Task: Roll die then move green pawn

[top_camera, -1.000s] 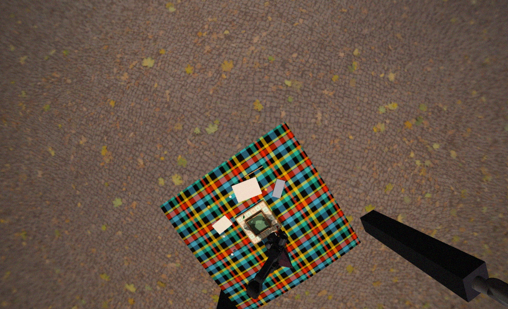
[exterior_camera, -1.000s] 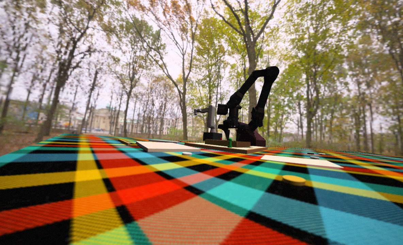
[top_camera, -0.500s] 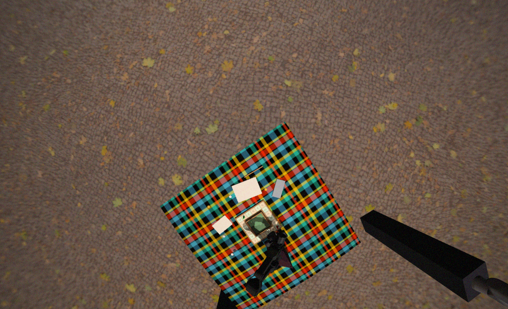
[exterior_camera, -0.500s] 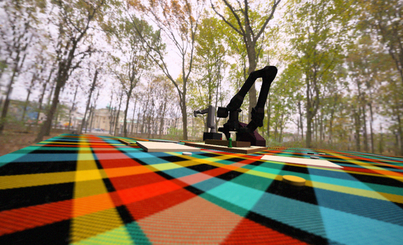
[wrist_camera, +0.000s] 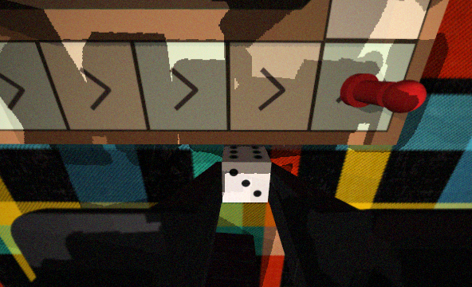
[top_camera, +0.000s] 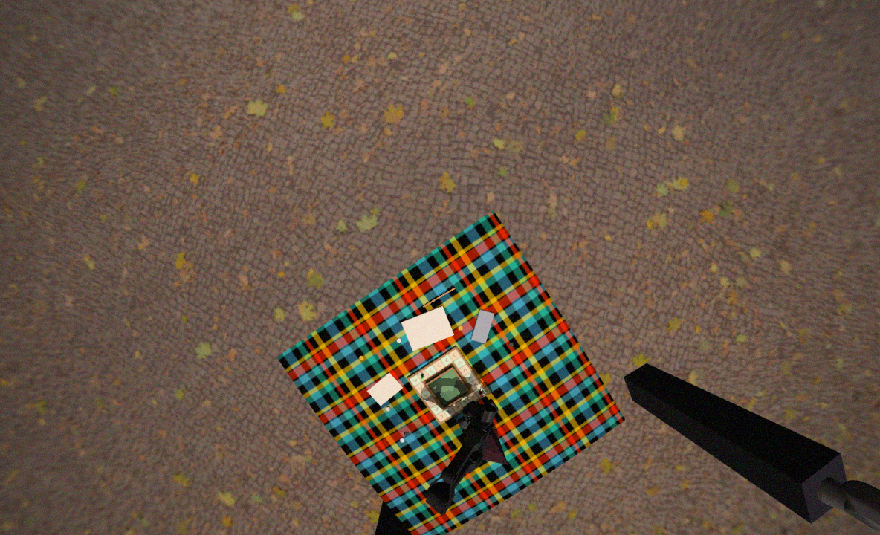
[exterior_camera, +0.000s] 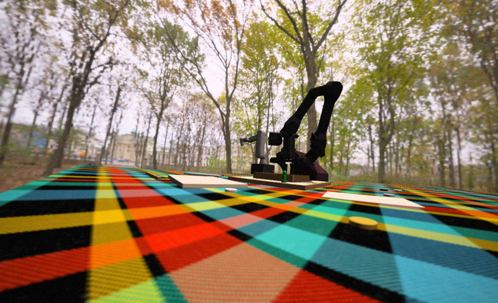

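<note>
My gripper (wrist_camera: 244, 168) (exterior_camera: 283, 166) is shut on the white die (wrist_camera: 240, 192), which sits between the fingertips beside the board's edge. Its large face toward the wrist camera shows three pips; a narrower face shows several. The board (wrist_camera: 180, 115) (top_camera: 438, 365) has arrowed squares around the tray (top_camera: 448, 387). The green pawn (exterior_camera: 284, 176) (top_camera: 421, 375) stands upright on the board's far side from my arm. A red pawn (wrist_camera: 403, 96) stands on the corner square at right in the wrist view. My arm hides the die in the top and exterior views.
On the plaid cloth (top_camera: 536, 372) lie a large cream slab (top_camera: 426, 328) (exterior_camera: 205, 181), a smaller cream sheet (top_camera: 384, 388) (exterior_camera: 371, 198), a grey block (top_camera: 482, 326) and a yellow disc (exterior_camera: 363, 222). A grey arm-shaped object (exterior_camera: 260, 148) stands behind the board.
</note>
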{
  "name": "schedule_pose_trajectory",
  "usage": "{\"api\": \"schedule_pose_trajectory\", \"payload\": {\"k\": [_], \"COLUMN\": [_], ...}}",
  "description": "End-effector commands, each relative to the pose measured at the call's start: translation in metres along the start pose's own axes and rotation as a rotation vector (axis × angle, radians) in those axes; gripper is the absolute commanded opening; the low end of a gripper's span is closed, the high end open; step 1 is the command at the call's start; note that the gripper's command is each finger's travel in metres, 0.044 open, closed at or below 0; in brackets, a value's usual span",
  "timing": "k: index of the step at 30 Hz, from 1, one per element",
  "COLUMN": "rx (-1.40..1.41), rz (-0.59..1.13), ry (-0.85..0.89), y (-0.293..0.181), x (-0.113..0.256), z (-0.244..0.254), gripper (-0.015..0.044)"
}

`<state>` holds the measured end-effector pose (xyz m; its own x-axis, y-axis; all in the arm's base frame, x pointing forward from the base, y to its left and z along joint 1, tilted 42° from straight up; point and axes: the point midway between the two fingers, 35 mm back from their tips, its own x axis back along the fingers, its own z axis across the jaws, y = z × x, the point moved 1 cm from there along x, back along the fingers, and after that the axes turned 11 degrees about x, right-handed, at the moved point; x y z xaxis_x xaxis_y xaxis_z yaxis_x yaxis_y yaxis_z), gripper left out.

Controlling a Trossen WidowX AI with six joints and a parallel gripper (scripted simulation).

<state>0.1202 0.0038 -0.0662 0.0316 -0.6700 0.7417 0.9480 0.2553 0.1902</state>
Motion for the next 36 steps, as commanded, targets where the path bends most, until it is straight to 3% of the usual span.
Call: {"api": "schedule_pose_trajectory", "payload": {"k": [1, 19, 36], "rx": [0.008, 0.008, -0.305], "rz": [-0.005, -0.003, -0.004], "ry": [-0.018, -0.016, -0.038], "y": [0.006, 0.007, 0.036], "x": [0.017, 0.118, 0.117], "z": [-0.009, -0.009, -0.013], "gripper": [0.0000, 0.0000, 0.0000]}}
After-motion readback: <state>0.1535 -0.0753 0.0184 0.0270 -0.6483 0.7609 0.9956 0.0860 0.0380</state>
